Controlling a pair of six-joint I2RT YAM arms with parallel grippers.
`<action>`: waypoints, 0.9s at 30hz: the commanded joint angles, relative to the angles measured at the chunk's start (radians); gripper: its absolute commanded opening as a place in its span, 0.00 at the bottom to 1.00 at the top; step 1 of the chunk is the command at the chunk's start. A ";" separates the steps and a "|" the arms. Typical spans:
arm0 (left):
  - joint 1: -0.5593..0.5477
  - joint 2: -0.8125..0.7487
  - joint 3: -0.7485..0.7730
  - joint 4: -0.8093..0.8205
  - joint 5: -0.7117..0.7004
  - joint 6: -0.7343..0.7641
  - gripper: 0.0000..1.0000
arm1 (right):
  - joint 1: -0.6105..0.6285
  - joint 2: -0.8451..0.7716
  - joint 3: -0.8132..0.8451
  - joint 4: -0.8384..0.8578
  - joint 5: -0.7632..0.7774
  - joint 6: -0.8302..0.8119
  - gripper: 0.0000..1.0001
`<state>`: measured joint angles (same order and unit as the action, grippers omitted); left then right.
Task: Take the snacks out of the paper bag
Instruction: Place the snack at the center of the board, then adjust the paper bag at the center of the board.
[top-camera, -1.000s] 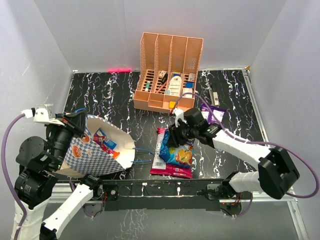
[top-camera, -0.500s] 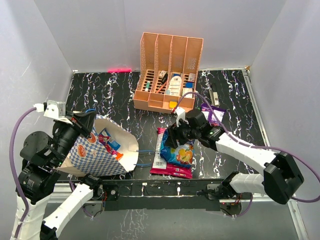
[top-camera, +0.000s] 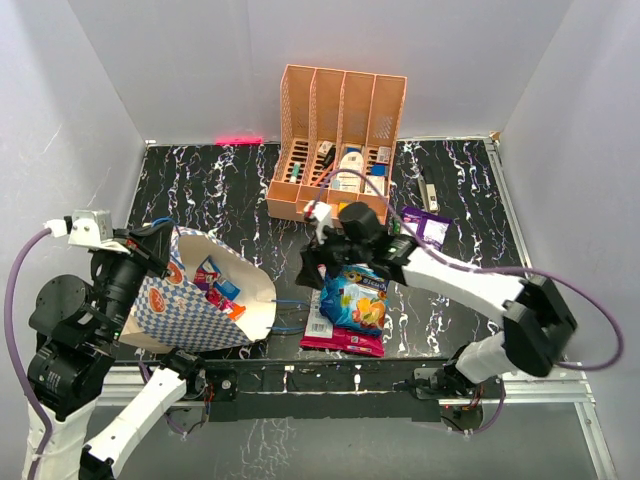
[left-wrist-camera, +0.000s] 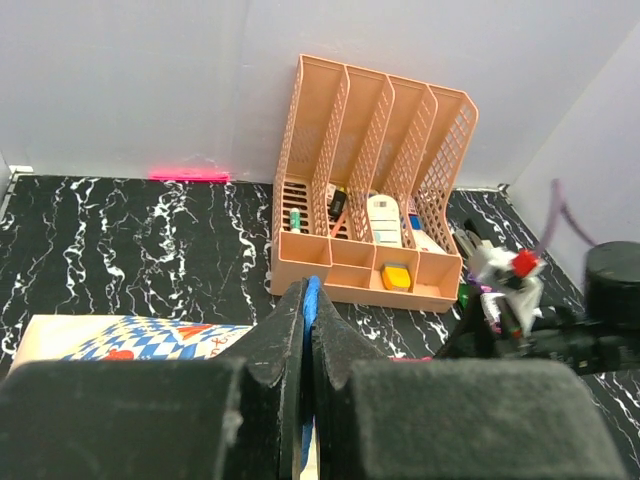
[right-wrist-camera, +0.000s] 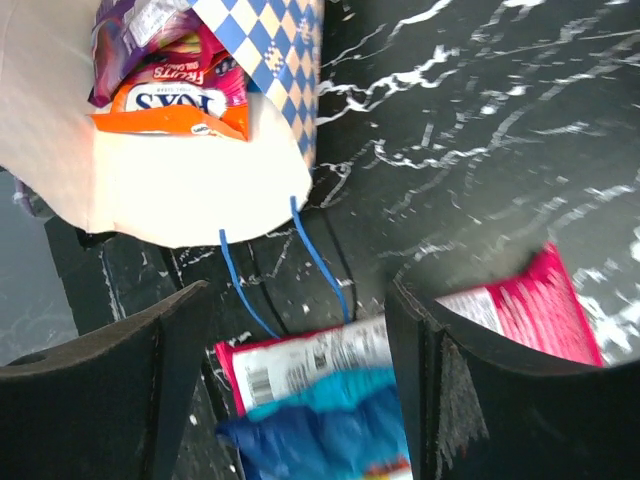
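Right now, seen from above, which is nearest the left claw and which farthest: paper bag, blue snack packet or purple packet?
1. paper bag, left side, held by the left claw itself.
2. blue snack packet, front middle of the table.
3. purple packet, far right side.

My left arm (top-camera: 140, 410) and right arm (top-camera: 460, 282) are both white shells linked by fat black motor housings. A purple cable (top-camera: 8, 300) loops off each, a small grey-white box (top-camera: 90, 226) rides my left wrist, and my fingers (right-wrist-camera: 100, 385) are black wedges with coarse dark padding.
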<state>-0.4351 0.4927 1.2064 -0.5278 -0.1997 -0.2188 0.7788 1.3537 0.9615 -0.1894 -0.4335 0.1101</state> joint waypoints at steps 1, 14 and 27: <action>0.002 -0.008 0.041 0.041 -0.045 0.012 0.00 | 0.058 0.174 0.127 0.070 -0.073 -0.015 0.74; 0.002 -0.014 0.035 0.062 -0.061 0.025 0.00 | 0.107 0.493 0.192 0.062 -0.128 -0.046 0.73; 0.002 -0.008 0.022 0.052 -0.152 -0.006 0.00 | 0.200 0.596 0.183 0.273 -0.077 0.156 0.47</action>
<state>-0.4351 0.4877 1.2125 -0.5278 -0.2966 -0.2070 0.9638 1.9297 1.1255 -0.0296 -0.5293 0.1970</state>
